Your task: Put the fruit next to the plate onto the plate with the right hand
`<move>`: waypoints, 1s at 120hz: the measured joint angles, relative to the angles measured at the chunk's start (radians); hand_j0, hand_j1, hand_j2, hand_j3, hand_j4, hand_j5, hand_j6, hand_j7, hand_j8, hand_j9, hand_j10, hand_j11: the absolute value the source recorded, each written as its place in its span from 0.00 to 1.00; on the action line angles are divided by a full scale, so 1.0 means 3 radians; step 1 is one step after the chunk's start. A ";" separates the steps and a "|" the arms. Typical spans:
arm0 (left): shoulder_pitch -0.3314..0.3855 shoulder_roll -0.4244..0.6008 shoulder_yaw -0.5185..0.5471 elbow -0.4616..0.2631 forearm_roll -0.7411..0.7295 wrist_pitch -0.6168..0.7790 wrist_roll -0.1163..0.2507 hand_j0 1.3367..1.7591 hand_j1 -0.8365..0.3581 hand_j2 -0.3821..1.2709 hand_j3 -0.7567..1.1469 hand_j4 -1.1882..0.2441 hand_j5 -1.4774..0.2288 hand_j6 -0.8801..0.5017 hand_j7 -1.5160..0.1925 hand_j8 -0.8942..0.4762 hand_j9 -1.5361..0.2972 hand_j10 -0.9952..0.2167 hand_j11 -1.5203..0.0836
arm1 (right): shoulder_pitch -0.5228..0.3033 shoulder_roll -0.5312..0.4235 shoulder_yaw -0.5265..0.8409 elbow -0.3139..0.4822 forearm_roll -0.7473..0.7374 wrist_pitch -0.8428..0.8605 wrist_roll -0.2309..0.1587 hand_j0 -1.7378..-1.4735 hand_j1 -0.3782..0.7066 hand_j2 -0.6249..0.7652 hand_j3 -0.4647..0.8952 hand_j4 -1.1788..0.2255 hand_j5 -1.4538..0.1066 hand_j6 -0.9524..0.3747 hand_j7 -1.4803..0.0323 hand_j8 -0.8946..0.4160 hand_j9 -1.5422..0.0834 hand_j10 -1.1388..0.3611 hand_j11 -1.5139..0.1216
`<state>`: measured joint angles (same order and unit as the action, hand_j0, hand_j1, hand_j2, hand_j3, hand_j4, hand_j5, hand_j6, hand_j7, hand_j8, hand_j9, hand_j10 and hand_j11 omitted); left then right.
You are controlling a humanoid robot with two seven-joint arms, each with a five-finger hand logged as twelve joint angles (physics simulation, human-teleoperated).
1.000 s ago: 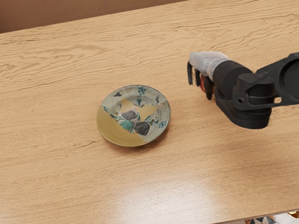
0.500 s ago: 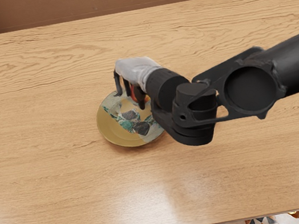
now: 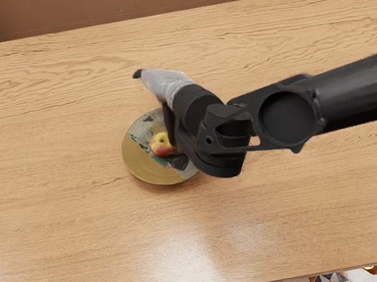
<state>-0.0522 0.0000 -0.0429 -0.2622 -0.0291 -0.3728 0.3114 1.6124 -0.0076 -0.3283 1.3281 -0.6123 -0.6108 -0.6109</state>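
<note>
The fruit, yellow with a red blush, is seen resting on the plate, on the half of the plate toward the bench's left edge. The plate lies near the middle of the bench, a little toward its left edge.

The right robot hand is held over the far side of the plate, its arm reaching in from the right edge of the bench. The robot hand is judged to be released: one fingertip is stretched out toward the far edge of the bench, and the fruit is not enclosed by the fingers. A dark finger is seen just beside the fruit; whether it touches the fruit cannot be told, since the wrist covers that part of the plate. The left arm is not shown.

The placing is judged to be essentially done, with only the withdrawal left. The main risk lies there. If the robot hand is drawn back toward the right edge while a finger is against the fruit, the round fruit could be nudged and rolled over the shallow rim onto the bench. The plate could also be clipped and shifted by the bulky wrist if it is pulled away low. A lift clear of the plate before any sideways travel is therefore called for.
</note>
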 joint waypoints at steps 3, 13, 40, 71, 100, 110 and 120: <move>0.0000 0.0000 0.0000 0.0000 0.0000 0.0000 0.0000 0.76 0.99 0.23 0.40 0.83 0.87 0.64 0.89 0.65 0.84 0.82 0.95 | -0.0059 -0.0014 0.0115 -0.0031 -0.0002 0.0000 0.0000 0.30 0.12 0.50 0.34 0.76 0.82 0.62 0.87 0.63 0.85 0.71 0.83; 0.0000 0.0000 0.0000 0.0000 0.0000 0.0000 0.0000 0.76 0.99 0.23 0.40 0.83 0.87 0.64 0.89 0.65 0.84 0.82 0.95 | -0.0182 -0.0051 0.0387 -0.0090 -0.0005 0.0000 0.0000 0.30 0.10 0.48 0.34 0.78 0.85 0.65 0.90 0.64 0.88 0.72 0.85; 0.0000 0.0000 0.0000 0.0000 0.0000 0.0000 0.0000 0.76 0.99 0.23 0.40 0.83 0.87 0.64 0.89 0.65 0.84 0.82 0.95 | -0.0583 -0.0572 0.1062 -0.0028 0.0000 0.0000 0.0000 0.30 0.07 0.46 0.34 0.81 0.89 0.68 0.94 0.66 0.91 0.74 0.89; 0.0000 0.0000 0.0000 0.0000 0.0000 0.0000 0.0000 0.76 0.99 0.23 0.40 0.83 0.87 0.64 0.89 0.65 0.84 0.82 0.95 | -0.1483 -0.1250 0.2237 0.0386 -0.0006 0.0043 0.0000 0.30 0.06 0.45 0.34 0.82 0.91 0.70 0.95 0.66 0.93 0.74 0.90; 0.0000 0.0000 0.0000 0.0000 0.0000 0.0000 0.0000 0.76 0.99 0.23 0.40 0.83 0.87 0.64 0.89 0.65 0.84 0.82 0.95 | -0.2662 -0.1583 0.3932 0.0482 0.0005 0.1792 0.0000 0.30 0.06 0.45 0.34 0.82 0.91 0.70 0.96 0.66 0.93 0.74 0.90; 0.0000 0.0000 0.0000 0.0000 0.0000 0.0000 0.0000 0.76 0.99 0.23 0.40 0.83 0.87 0.64 0.89 0.65 0.84 0.82 0.95 | -0.3095 -0.1610 0.4580 0.0486 0.0021 0.2627 0.0000 0.30 0.06 0.45 0.34 0.82 0.91 0.70 0.96 0.66 0.93 0.74 0.90; 0.0000 0.0000 0.0000 0.0000 0.0000 0.0000 0.0000 0.76 0.99 0.23 0.40 0.83 0.87 0.64 0.89 0.65 0.84 0.82 0.95 | -0.3383 -0.1616 0.5010 0.0473 0.0140 0.3378 0.0000 0.30 0.06 0.45 0.34 0.82 0.91 0.70 0.96 0.66 0.93 0.74 0.90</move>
<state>-0.0522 0.0000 -0.0430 -0.2623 -0.0291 -0.3727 0.3114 0.5975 -0.4924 1.1746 1.4700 -0.5704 0.4026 -0.6109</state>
